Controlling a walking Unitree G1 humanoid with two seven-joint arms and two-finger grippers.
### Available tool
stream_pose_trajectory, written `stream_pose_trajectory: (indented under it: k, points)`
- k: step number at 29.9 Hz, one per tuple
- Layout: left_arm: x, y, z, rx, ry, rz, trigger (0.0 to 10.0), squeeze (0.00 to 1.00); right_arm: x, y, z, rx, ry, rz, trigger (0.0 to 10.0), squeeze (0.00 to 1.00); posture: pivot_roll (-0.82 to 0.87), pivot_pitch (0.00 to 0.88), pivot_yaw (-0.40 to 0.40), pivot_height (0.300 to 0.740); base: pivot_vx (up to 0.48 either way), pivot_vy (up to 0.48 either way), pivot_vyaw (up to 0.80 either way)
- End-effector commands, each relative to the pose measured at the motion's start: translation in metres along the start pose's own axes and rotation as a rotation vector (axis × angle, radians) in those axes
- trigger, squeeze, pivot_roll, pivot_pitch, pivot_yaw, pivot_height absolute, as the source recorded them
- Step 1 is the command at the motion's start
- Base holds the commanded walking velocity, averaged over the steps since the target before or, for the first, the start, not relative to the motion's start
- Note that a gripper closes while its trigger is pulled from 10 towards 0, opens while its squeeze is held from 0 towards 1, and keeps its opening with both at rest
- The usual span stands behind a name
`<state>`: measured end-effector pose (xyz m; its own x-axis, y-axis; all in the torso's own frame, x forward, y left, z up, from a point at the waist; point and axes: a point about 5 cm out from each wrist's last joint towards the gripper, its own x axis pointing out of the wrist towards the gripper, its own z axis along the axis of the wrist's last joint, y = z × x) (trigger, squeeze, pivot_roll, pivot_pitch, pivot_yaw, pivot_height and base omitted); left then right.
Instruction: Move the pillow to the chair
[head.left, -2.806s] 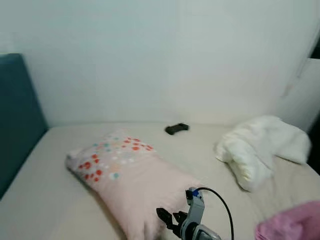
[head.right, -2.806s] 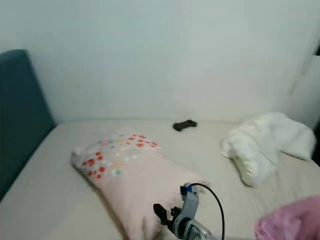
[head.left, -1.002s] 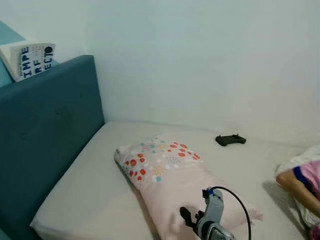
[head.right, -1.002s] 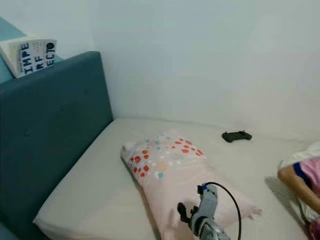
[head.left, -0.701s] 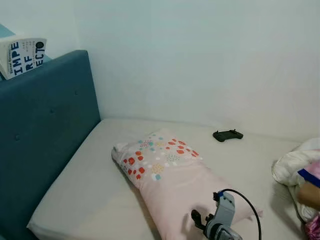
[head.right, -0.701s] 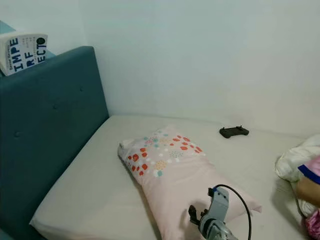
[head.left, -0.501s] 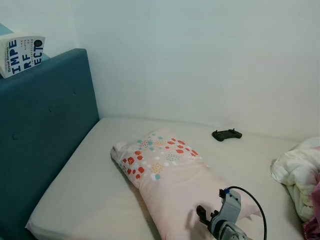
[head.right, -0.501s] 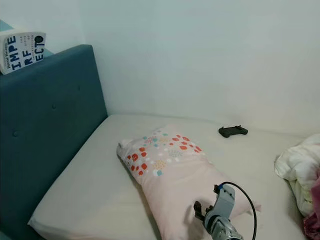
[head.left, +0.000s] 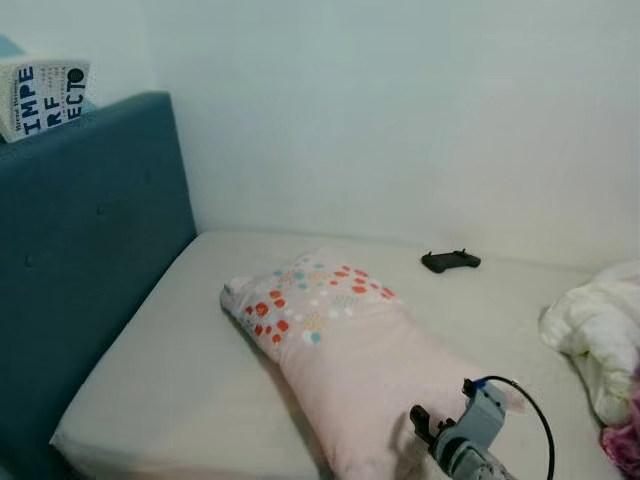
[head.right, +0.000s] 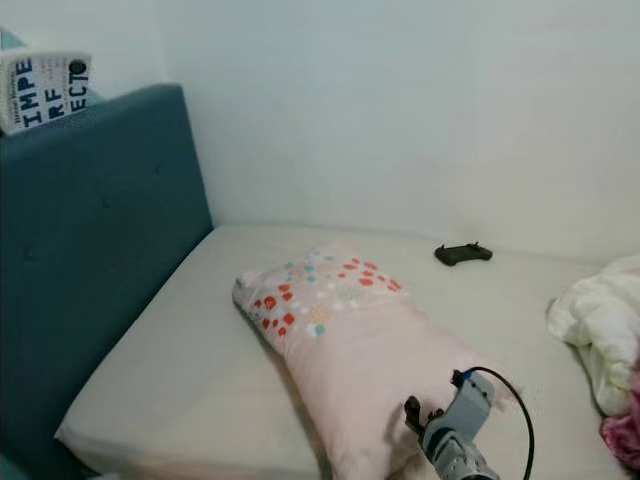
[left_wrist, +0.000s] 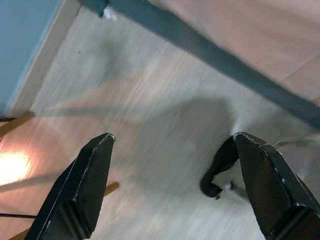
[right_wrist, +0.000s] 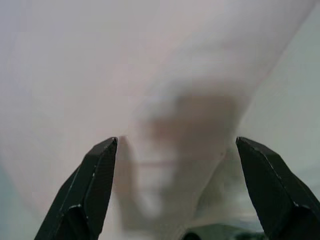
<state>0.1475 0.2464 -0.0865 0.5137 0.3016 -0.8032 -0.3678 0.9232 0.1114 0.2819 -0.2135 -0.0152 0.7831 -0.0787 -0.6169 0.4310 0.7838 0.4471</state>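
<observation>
Head views
Pillow (head.left: 340, 365): pale pink with a patch of red, orange and teal dots at one end; lies flat on the bed (head.left: 170, 370), set diagonally, dotted end toward the headboard.
Headboard (head.left: 80, 260): teal, upholstered, buttoned; stands on the robot's left of the pillow, near it but not touching.
Book (head.left: 40, 95): white cover with large dark letters; rests on top of the headboard.
Controller (head.left: 450, 261): small and black; lies on the bed beyond the pillow, close to the wall (head.left: 400, 110).
White bedding (head.left: 600, 335): crumpled heap on the robot's right of the pillow, apart from it.
Pink cloth (head.left: 625, 440): a piece at the frame edge, just below the white bedding.
Right end effector (head.right: 417, 414): at the pillow's near end, over its lower corner; a black cable loops off the silver wrist behind it. Contact with the pillow cannot be told here.

Left wrist view
Left end effector (left_wrist: 172, 165): fingers spread wide, holding nothing; hangs over pale wood-look floor (left_wrist: 150, 125), blurred.
Dark band (left_wrist: 210, 52): the bed's teal frame, along the floor's edge beyond the fingers.
Black object (left_wrist: 220, 167): small, on the floor beside one finger; kind cannot be told.

Right wrist view
Right end effector (right_wrist: 175, 165): fingers spread wide, gripping nothing; pink pillow fabric lies close ahead between them, blurred.
</observation>
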Motion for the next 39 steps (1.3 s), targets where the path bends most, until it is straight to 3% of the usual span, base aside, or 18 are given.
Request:
stream_pose_trajectory:
  k: [1, 9, 13, 15, 22, 28, 39]
  points:
    - [0.0, 0.006, -0.002, 0.009, 0.009, 0.014, 10.0, 0.0, 0.0, -0.002, 0.007, 0.028, -0.03, 0.004, 10.0, 0.0, 0.02, 0.028, -0.039, 0.6, 0.0, 0.0, 0.0]
    - [-0.002, 0.014, -0.007, 0.045, 0.017, 0.027, 10.0, 0.0, -0.001, -0.002, 0.033, 0.13, -0.126, 0.074, 10.0, 0.0, 0.04, 0.042, -0.014, 0.565, 0.0, 0.0, 0.0]
    - [-0.003, 0.021, -0.01, 0.068, 0.016, 0.034, 10.0, 0.0, 0.0, 0.011, 0.047, 0.186, -0.184, 0.2, 10.0, 0.0, 0.07, 0.069, 0.009, 0.535, 0.0, 0.0, 0.0]
    - [-0.003, 0.022, -0.011, 0.072, 0.016, 0.035, 10.0, 0.0, 0.0, 0.013, 0.048, 0.188, -0.187, 0.223, 10.0, 0.0, 0.07, 0.072, 0.012, 0.53, 0.0, 0.0, 0.0]
    - [-0.007, 0.029, -0.02, 0.14, 0.028, 0.03, 10.0, 0.0, -0.003, 0.04, 0.055, 0.203, -0.186, 0.506, 10.0, 0.0, 0.11, 0.117, 0.036, 0.5, 0.0, 0.0, 0.0]
    - [-0.009, 0.037, -0.026, 0.159, 0.036, 0.04, 10.0, 0.0, -0.004, 0.046, 0.059, 0.231, -0.188, 0.57, 10.0, 0.0, 0.12, 0.14, 0.045, 0.48, 0.0, 0.0, 0.0]
    - [-0.013, 0.048, -0.035, 0.18, 0.051, 0.055, 10.0, 0.0, -0.012, 0.067, 0.056, 0.267, -0.166, 0.88, 10.0, 0.0, 0.15, 0.155, 0.051, 0.435, 0.0, 0.0, 0.0]
